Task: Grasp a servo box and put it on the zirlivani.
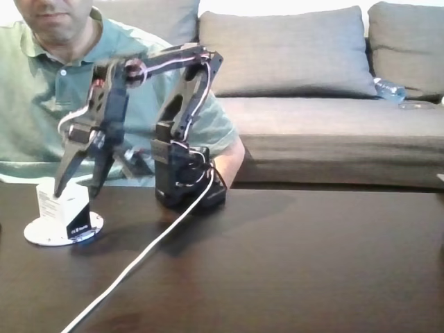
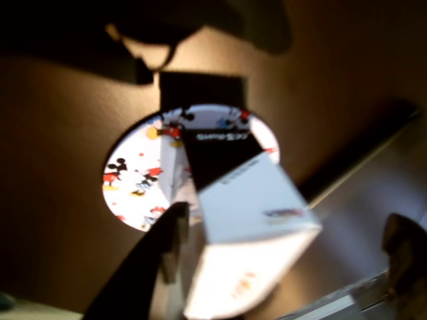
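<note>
Servo box (image 1: pixel 64 207): one, upright on the single zirlivani (image 1: pixel 41 236), at 9 o'clock of the arm base on the worktop (image 1: pixel 291 263), black corner toward camera. Fingers (image 1: pixel 75 186) spread wide, straddling its top, not gripping.

Soft daylight in fixed view; wrist view dim, blurred.

servo box (image 1: pixel 64 207): 1 | zirlivani (image 1: pixel 41 236): 1 | arm (image 1: pixel 182 132): 1 | person (image 1: pixel 55 83): 1 | cable (image 1: pixel 139 260): 1
</note>
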Available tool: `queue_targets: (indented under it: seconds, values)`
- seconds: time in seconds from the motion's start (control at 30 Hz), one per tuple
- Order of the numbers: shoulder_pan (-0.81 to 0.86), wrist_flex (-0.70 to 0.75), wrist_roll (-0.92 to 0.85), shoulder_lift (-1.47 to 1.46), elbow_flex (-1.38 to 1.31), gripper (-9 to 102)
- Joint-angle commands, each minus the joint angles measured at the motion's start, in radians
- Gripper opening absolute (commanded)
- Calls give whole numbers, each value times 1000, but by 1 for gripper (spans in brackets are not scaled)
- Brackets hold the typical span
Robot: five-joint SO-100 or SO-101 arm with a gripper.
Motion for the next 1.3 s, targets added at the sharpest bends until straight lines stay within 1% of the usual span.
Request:
queue_targets:
  seconds: [0.0, 0.1, 0.2, 0.23, 0.3, 0.4, 0.47, 0.57, 0.63, 0.73, 0.8, 1.0, 1.27]
  values:
    - [-31, 133, 21, 17, -187, 36]
    - [-95, 255, 44, 20, -314, 36]
    - [-221, 374, 83, 46, -437, 35]
    - [-270, 400, 109, 74, -474, 33]
    - [-382, 428, 156, 153, -529, 25]
    - [-600, 410, 199, 322, -517, 9]
    - [-758, 371, 202, 451, -446, 2]
    - [-937, 324, 195, 667, -288, 1]
    - [-1002, 275, 192, 831, -178, 1]
    - [-1032, 210, 172, 1042, -11, 1]
    - [-999, 160, 169, 1101, 95, 1]
    - [-856, 25, 158, 1037, 436, 1]
    - [-753, 18, 150, 979, 592, 1]
